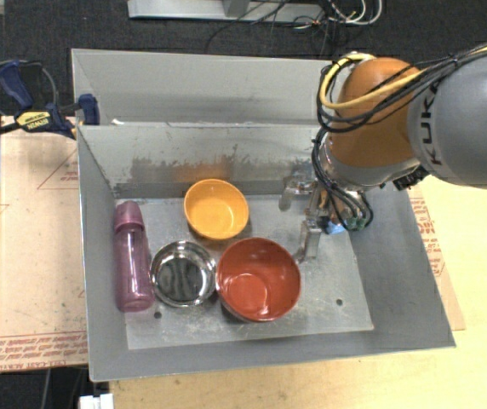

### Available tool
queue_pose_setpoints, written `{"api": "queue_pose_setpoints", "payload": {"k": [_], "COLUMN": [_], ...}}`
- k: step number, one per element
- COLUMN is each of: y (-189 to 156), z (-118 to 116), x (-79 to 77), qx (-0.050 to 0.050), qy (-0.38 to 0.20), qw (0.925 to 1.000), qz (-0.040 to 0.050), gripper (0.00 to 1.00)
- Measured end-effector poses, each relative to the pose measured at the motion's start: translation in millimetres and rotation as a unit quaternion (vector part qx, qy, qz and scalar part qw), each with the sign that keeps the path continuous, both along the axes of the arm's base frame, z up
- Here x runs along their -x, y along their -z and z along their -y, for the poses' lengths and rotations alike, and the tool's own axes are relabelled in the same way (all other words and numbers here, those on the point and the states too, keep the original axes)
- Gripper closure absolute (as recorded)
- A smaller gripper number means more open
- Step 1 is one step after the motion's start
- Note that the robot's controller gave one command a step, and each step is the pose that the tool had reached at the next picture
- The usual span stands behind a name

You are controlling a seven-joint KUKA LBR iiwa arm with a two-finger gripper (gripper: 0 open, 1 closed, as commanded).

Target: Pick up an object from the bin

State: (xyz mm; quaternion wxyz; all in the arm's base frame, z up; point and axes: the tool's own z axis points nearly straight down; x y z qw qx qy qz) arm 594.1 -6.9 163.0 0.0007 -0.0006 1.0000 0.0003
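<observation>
Nothing picked yet. Gripper [301, 221] is hanging empty, fingers spread apart, low in the bin [346, 279] just beside the red bowl [259, 290], at its right rim. Grasp and lift are left to do. Red bowl is sitting upright front-centre, round, glossy, empty, touching the steel bowl [182, 273]. Yellow bowl [216, 209] is sitting behind, pink bottle [130, 258] lying left.

red bowl [259, 284] | round, shiny, sitting mouth up | front-middle of the bin [354, 313] floor | snug against the steel bowl [182, 273]
</observation>
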Motion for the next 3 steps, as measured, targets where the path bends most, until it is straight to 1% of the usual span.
{"api": "queue_pose_setpoints", "payload": {"k": [1, 2, 3], "y": [0.0, 83.0, 78.1], "z": [0.0, -57.3, -41.9], "x": [0.0, 3.2, 28.1], "qx": [0.0, -0.001, 0.001], "qy": [0.0, -0.053, -0.057], "qw": [1.0, 0.9986, 0.9983], "qz": [0.0, -0.0021, 0.0057], "gripper": [0.0, 0.0, 0.0]}}
